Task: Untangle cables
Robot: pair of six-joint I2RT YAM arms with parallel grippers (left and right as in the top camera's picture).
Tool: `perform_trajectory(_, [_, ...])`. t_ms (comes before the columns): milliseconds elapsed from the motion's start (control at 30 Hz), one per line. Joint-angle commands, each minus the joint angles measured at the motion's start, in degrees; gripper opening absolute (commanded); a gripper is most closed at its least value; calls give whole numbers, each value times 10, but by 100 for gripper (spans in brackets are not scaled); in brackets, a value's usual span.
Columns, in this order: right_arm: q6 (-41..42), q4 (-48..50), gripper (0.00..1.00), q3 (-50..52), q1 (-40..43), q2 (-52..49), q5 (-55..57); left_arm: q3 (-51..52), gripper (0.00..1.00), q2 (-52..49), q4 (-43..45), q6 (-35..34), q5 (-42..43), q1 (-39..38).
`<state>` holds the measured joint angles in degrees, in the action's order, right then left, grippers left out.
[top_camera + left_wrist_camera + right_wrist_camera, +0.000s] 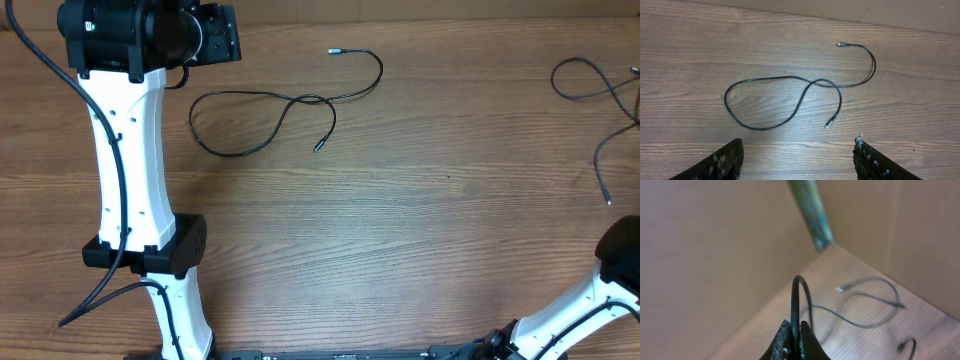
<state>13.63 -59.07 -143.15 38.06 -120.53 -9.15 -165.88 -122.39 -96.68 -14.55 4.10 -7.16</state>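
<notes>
Left gripper hovered above the table with its fingers set wide apart, gripping nothing. I saw the looped cable lying flat just beyond those fingers, in the upper middle of the table in the overhead view. It crossed itself twice, and both plug ends lay free. Right gripper was clamped on a second cable, which arched up from between its fingers. Further strands, one ending in a whitish plug, lay at the far right of the table, near a cardboard wall.
</notes>
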Motion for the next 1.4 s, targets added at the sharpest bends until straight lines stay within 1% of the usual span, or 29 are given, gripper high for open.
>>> perform_trajectory(0, [-6, 85, 4, 113, 0, 8, 6, -7, 71, -1, -1, 13, 15, -7])
perform_trajectory(33, [-6, 110, 4, 138, 0, 8, 7, -7, 72, -1, -1, 13, 17, -8])
perform_trajectory(67, [-6, 169, 4, 193, 0, 8, 12, -7, 72, -1, -1, 13, 17, -12])
perform_trajectory(133, [-1, 239, 4, 259, 0, 8, 39, -7, 72, -1, -1, 13, 17, -15])
perform_trajectory(167, [2, 261, 4, 281, 0, 8, 53, -7, 72, -1, -1, 13, 17, -15])
perform_trajectory(200, [9, 281, 4, 306, 0, 8, 73, -7, 72, -1, -1, 13, 17, -16])
perform_trajectory(267, [47, 324, 4, 374, 1, 8, 147, -7, 72, -1, -1, 13, 17, -16])
perform_trajectory(300, [50, 329, 4, 381, 2, 8, 151, -7, 72, -1, -1, 13, 17, -16])
perform_trajectory(400, [64, 367, 4, 448, 4, 7, 158, -7, 72, -1, -1, 13, 17, -16])
perform_trajectory(533, [136, 386, 4, 532, 15, 5, 221, -7, 72, -1, -1, 13, 17, -16])
perform_trajectory(633, [147, 405, 4, 579, 39, -4, 213, -7, 72, -1, -1, 13, 17, -17])
perform_trajectory(700, [147, 400, 4, 594, 66, -12, 211, -7, 72, -1, -1, 13, 17, -17])
perform_trajectory(867, [147, 388, 4, 595, 129, -14, 210, -7, 72, -1, -1, 18, 17, -21])
perform_trajectory(900, [147, 386, 14, 595, 139, -14, 200, -7, 72, -1, -1, 18, 17, -22])
perform_trajectory(933, [147, 384, 37, 595, 147, -14, 176, -7, 72, -1, -1, 18, 17, -23])
perform_trajectory(967, [147, 382, 70, 595, 151, -14, 145, -7, 72, -1, -1, 18, 17, -25])
perform_trajectory(1000, [147, 382, 100, 595, 153, -14, 116, -7, 72, -1, -1, 22, 17, -26])
perform_trajectory(1067, [147, 390, 100, 595, 151, -14, 76, -7, 72, -1, -1, 35, 12, -26])
perform_trajectory(1167, [147, 397, 100, 585, 127, -14, 75, -7, 72, -1, -1, 43, 14, -26])
perform_trajectory(1300, [147, 377, 100, 529, 96, -1, 75, -7, 72, -1, -1, 43, 15, -28])
perform_trajectory(1367, [147, 352, 100, 476, 78, 10, 76, -7, 72, -1, -1, 43, 15, -28])
